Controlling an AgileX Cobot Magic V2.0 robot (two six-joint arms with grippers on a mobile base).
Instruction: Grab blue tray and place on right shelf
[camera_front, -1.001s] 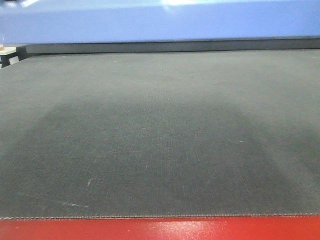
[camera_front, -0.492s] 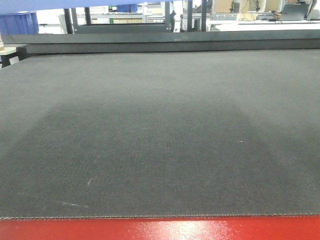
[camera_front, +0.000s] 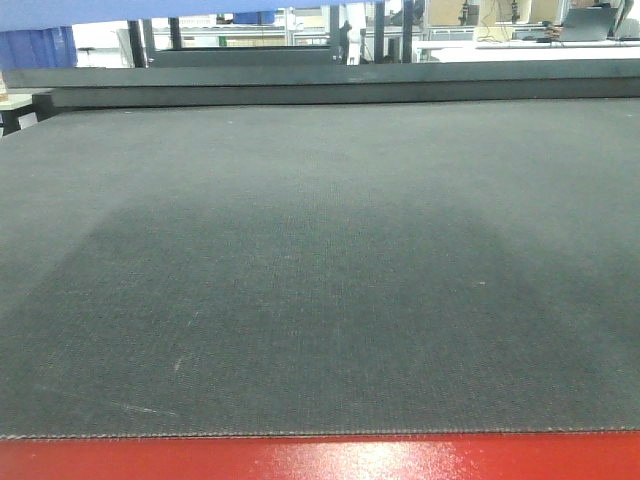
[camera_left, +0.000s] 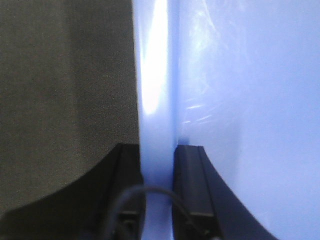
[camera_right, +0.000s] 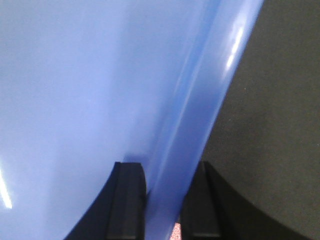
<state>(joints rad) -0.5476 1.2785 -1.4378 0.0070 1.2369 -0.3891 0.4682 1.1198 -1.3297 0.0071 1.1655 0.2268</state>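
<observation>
The left end effector (camera_left: 157, 155) is clamped on one rim of the blue tray (camera_left: 240, 100) and the right end effector (camera_right: 165, 172) on another. The tray hangs clear above the dark-matted bench (camera_front: 320, 300). The grab looks done; what remains is carrying the tray to the right shelf, which no view shows, and setting it down.

The left claw (camera_left: 157, 150) and right claw (camera_right: 164, 167) are filled by the blue tray (camera_left: 240, 100). Open dark mat (camera_left: 65, 90) is seen left of the former, right of the latter.
</observation>
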